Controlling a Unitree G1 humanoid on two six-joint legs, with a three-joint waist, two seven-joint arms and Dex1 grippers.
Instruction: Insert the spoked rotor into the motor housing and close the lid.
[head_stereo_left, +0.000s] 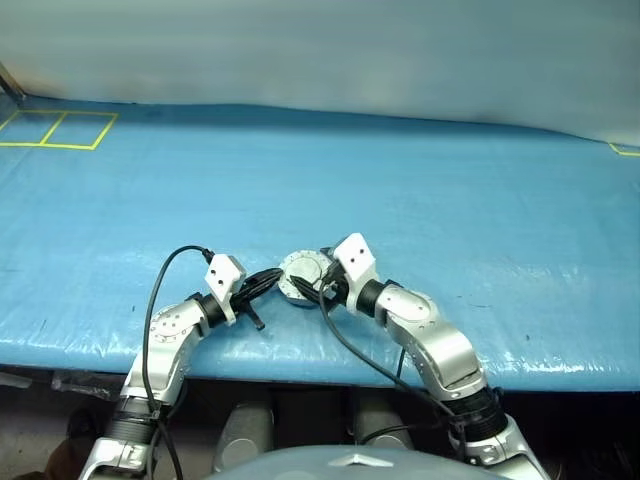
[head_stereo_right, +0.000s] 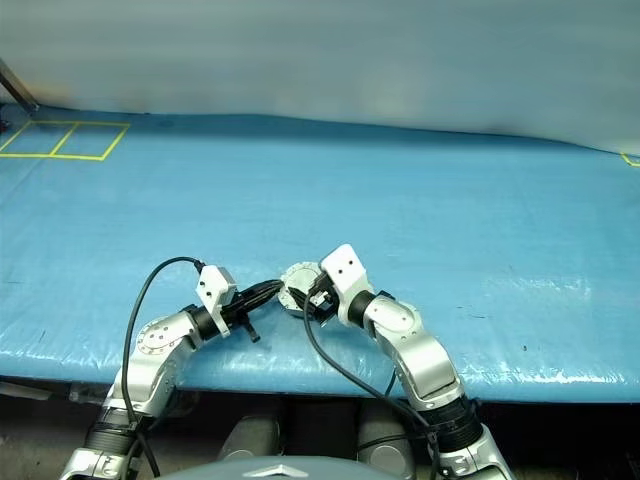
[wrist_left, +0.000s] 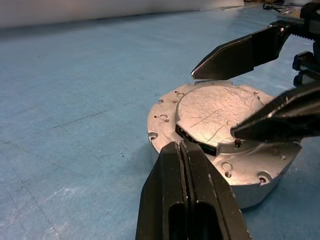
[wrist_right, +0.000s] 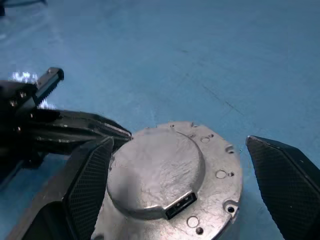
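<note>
Blue sheeting covers the table (head_stereo_left: 420, 180) from its near edge to a pale wall at the back, with yellow tape lines at the far left corner (head_stereo_left: 55, 130); nearly all of that surface is bare. Just in front of the robot, between its two arms, sits the motor housing (wrist_right: 220, 195), a short round silver cup resting flat on the sheeting; the lid (wrist_left: 215, 114) lies down over its top, plain grey outer face upward, so the case looks closed or very nearly so.

As a container the housing gives away little; a dark slot shows at the lid's edge in both wrist views, but what lies beneath cannot be made out, and the spoked rotor is presumably shut inside, which is a judgement only.

The left gripper (wrist_left: 186, 150) has its black fingers pressed together, tips at the housing's rim on the robot's left; whether they touch the metal I cannot tell. The right gripper (wrist_right: 180, 165) is spread wide, one finger on each side of the housing, gripping nothing.

The step in hand seems to be the last one, seating the lid; the next move calls for checking that the lid lies flush all round, pressing it gently if not, then drawing both arms clear without nudging the case.
</note>
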